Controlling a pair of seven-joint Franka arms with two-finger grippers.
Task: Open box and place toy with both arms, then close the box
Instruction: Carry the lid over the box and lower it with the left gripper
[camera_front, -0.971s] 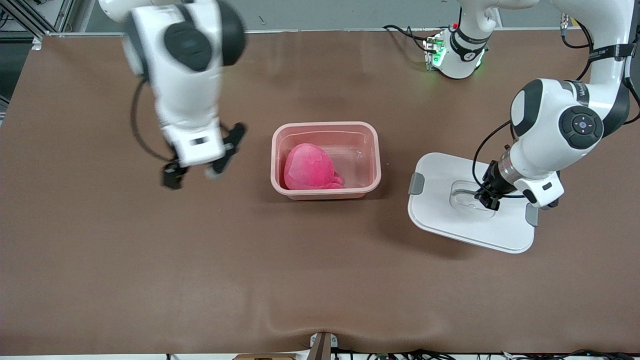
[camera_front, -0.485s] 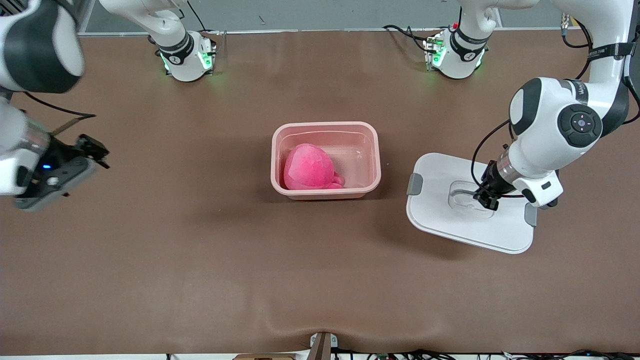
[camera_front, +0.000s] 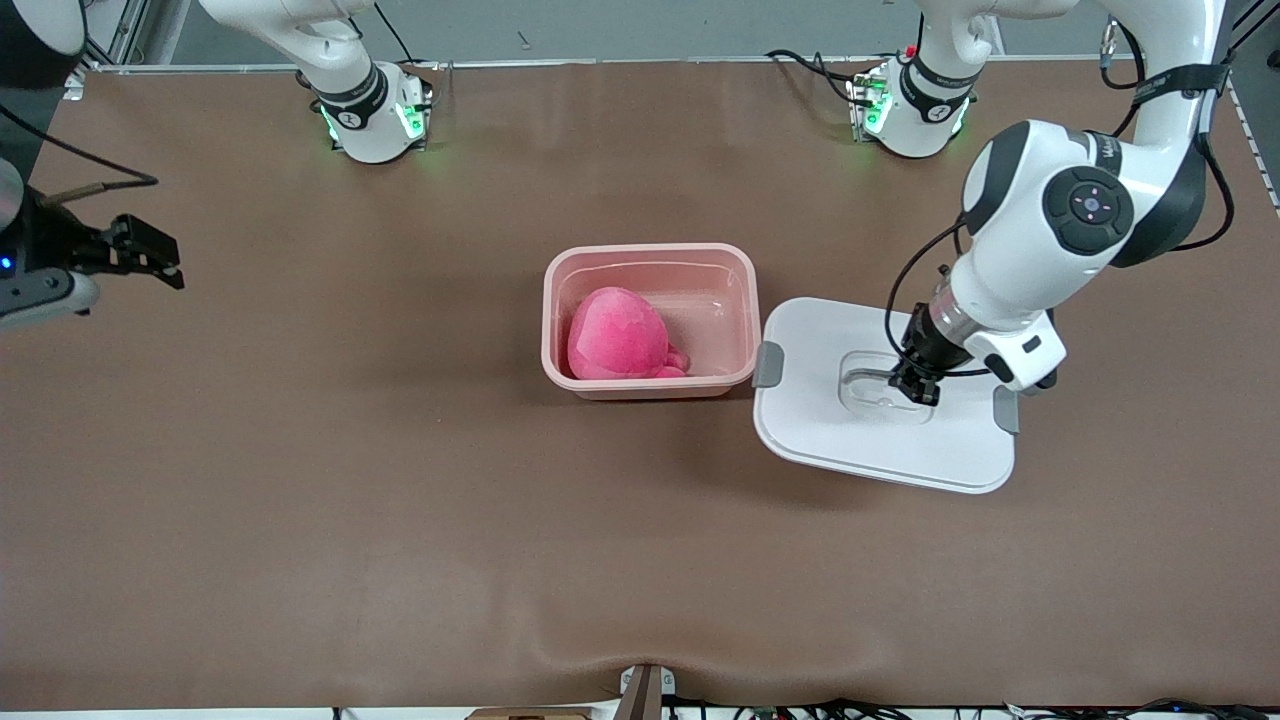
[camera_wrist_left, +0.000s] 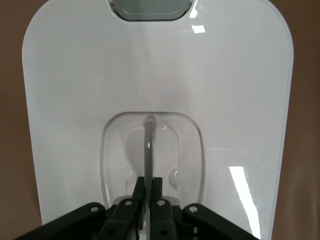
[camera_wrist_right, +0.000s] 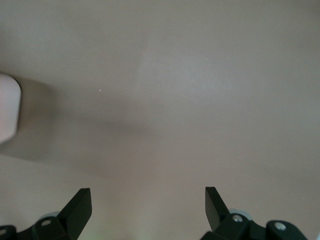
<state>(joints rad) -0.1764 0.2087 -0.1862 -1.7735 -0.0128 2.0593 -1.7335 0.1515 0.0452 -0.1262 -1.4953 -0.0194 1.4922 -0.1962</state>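
Brown table (camera_front: 400, 500) seen from a high camera, read as a clock face with twelve o'clock at the robots' bases.

At the centre of the dial: open pink translucent box (camera_front: 650, 252), lid off. Inside it, resting on the floor of the box, a round pink plush toy (camera_front: 615, 335), filling the nine o'clock half and lying against the six o'clock wall. The three o'clock half of the box bare.

At about four o'clock from the box, just beside it toward the left arm's end of the table: white lid (camera_front: 880, 450), flat side up, with a dark shadow on the table under its six o'clock edge. One grey side clip (camera_front: 768, 364) very close to the box wall, the other clip (camera_front: 1005, 410) at the lid's three o'clock edge.

Left gripper (camera_front: 915, 388) over the middle of the lid, reaching down into the recessed centre. In the left wrist view, left gripper (camera_wrist_left: 148, 187) clamped tight on the thin grey handle (camera_wrist_left: 148, 145), fingers pinched together around it, white lid (camera_wrist_left: 75, 75) spread out below.

Right gripper (camera_front: 150, 262) out at nine o'clock, at the edge of the dial, over bare table and well apart from the box. In the right wrist view, right gripper (camera_wrist_right: 147, 197) spread wide, nothing between the two black fingertips (camera_wrist_right: 80, 200), table surface beneath looking pale grey-beige.
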